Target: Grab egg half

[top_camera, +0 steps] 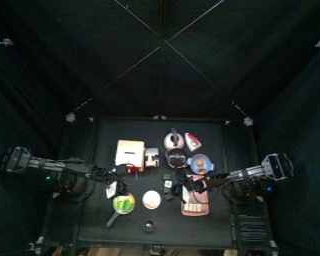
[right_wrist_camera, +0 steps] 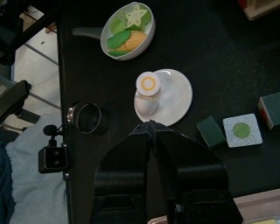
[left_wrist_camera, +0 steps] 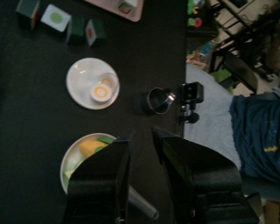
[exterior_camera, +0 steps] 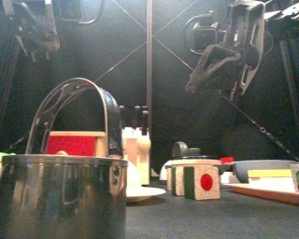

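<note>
The egg half [right_wrist_camera: 149, 84] is a small off-white oval with a yellow centre. It lies on a small white plate [right_wrist_camera: 166, 94] near the table's front middle, and also shows in the left wrist view [left_wrist_camera: 102, 89] and the top view [top_camera: 152, 200]. My right gripper [right_wrist_camera: 146, 129] hangs above the pink tray with its jaws together and empty. My left gripper [left_wrist_camera: 143, 142] is open and empty, above the green-yellow pan [left_wrist_camera: 90, 153], short of the plate. Both grippers hang high in the front view, the right one [exterior_camera: 215, 70] nearer the middle.
A steel pot [exterior_camera: 59, 191] stands large at the front left. Small blocks with green dots [right_wrist_camera: 240, 129] and a pink tray [top_camera: 196, 205] lie right of the plate. A small camera on a stand [left_wrist_camera: 178, 96] sits at the table's front edge. A person's blue sleeve [left_wrist_camera: 262, 131] shows beyond the edge.
</note>
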Tool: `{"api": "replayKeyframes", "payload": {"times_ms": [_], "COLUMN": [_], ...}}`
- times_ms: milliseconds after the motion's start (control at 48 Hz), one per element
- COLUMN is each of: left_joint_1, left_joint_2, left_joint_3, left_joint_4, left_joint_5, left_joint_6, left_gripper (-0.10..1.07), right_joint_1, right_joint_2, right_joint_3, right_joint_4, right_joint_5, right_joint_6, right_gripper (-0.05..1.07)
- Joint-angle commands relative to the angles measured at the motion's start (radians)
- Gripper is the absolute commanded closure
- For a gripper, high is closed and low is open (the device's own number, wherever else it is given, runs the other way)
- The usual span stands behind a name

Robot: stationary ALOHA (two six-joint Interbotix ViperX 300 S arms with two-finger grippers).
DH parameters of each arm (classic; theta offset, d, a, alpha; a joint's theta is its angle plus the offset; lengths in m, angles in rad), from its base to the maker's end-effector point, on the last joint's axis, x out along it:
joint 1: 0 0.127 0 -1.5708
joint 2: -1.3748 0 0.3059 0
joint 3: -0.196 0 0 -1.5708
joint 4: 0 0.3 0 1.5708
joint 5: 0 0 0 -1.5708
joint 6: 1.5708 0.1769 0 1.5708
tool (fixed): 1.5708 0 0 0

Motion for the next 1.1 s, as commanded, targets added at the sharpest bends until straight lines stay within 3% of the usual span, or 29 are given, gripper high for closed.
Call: {"api": "replayKeyframes", "payload": {"times_ms": [0,208,417,583,729,1083], "left_joint_1": [0.000,-0.014,-0.150,-0.212,-0.253,-0.268], "left_joint_2": [0.008,0.028,0.038,0.048,0.046,0.046], "left_joint_3": [-0.035,-0.029,0.000,0.038,0.075,0.172], "left_joint_4": [0.097,0.310,0.502,0.638,0.719,0.871], "left_joint_5": [0.051,0.152,0.140,0.133,0.077,-0.146], "left_joint_6": [-0.072,-0.328,-0.589,-0.749,-0.821,-0.821], "left_gripper": [0.30,0.30,0.30,0.30,0.30,0.30], "right_joint_1": [-0.005,-0.011,-0.011,-0.008,0.003,0.080], "right_joint_2": [-0.025,-0.021,0.015,0.091,0.158,0.244], "right_joint_3": [-0.006,-0.005,-0.009,-0.043,-0.081,-0.195], "right_joint_4": [0.005,0.005,0.015,0.000,-0.078,-0.109], "right_joint_5": [-0.008,-0.008,-0.008,-0.006,0.002,0.147], "right_joint_6": [-0.003,-0.002,-0.003,-0.015,-0.012,-0.005], "right_gripper": [0.55,0.55,0.55,0.55,0.54,0.52]}}
